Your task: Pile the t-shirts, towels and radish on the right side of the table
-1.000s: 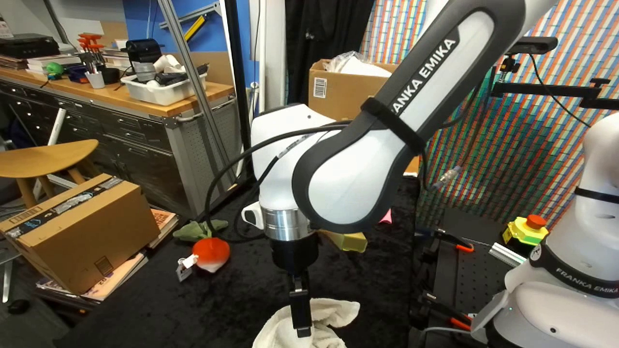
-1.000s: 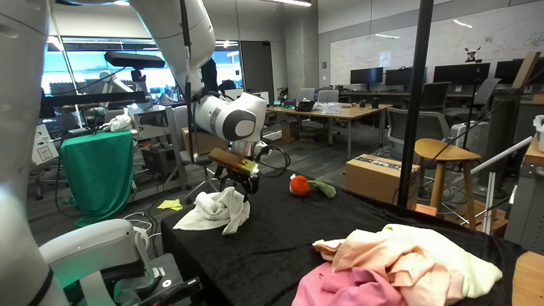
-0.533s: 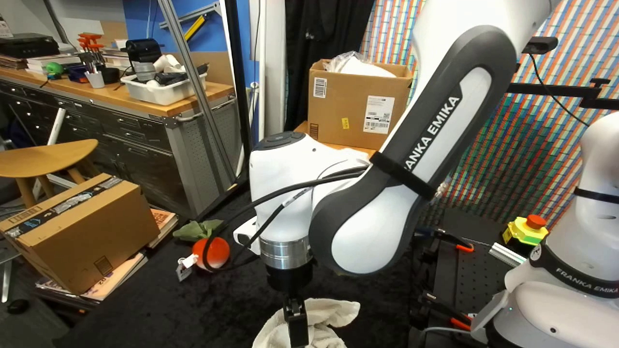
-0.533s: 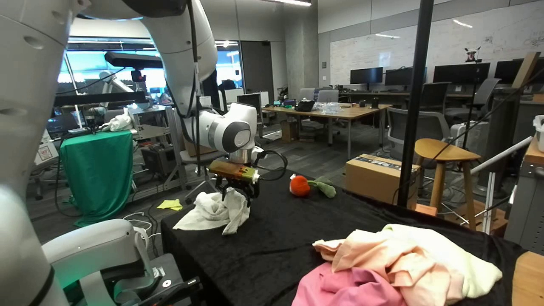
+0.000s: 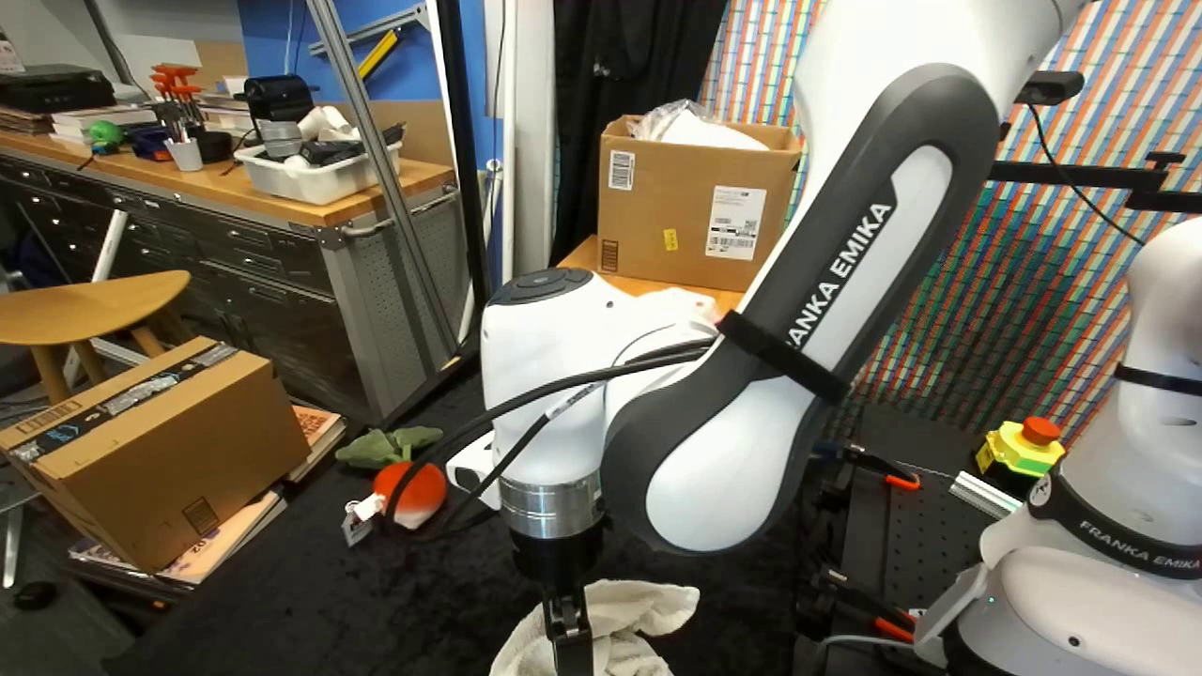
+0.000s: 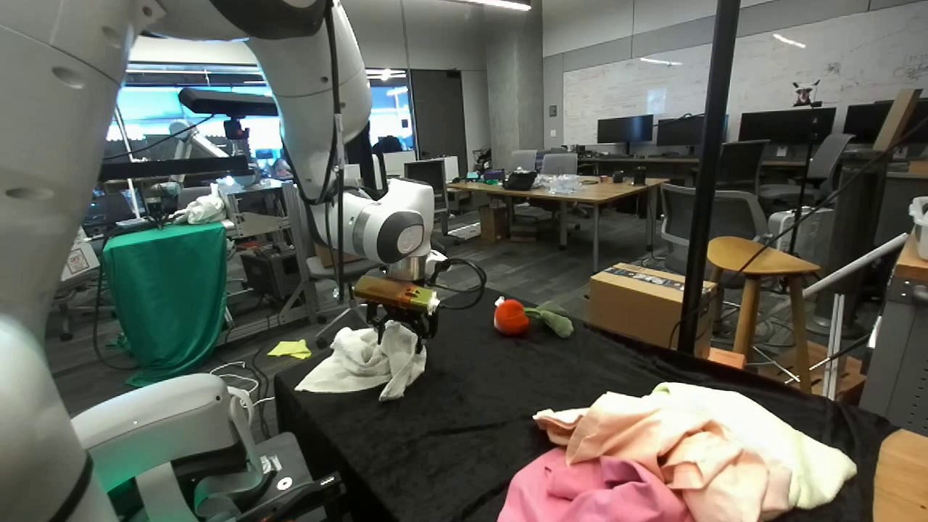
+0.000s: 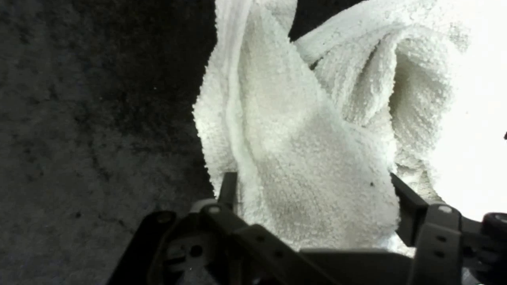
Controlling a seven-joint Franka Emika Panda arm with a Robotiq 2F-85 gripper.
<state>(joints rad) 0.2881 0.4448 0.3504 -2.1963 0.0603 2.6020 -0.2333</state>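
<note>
The black two-fingered claw (image 7: pixel 311 177) stands spread astride a fold of the white terry towel (image 7: pixel 305 138). Well apart from the claw lie the round red, green-topped radish (image 6: pixel 512 318) and heaped pink, peach and pale-yellow cloths (image 6: pixel 681 446).

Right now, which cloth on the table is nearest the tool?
The white towel, partly within the open tool; the pink, peach and pale yellow cloths lie heaped elsewhere.

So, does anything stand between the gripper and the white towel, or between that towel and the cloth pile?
Nothing visible does. In the wrist view, the open gripper straddles part of the white towel; in an exterior view, the black table stretches between towel and cloth pile, with the radish off that line.
</note>
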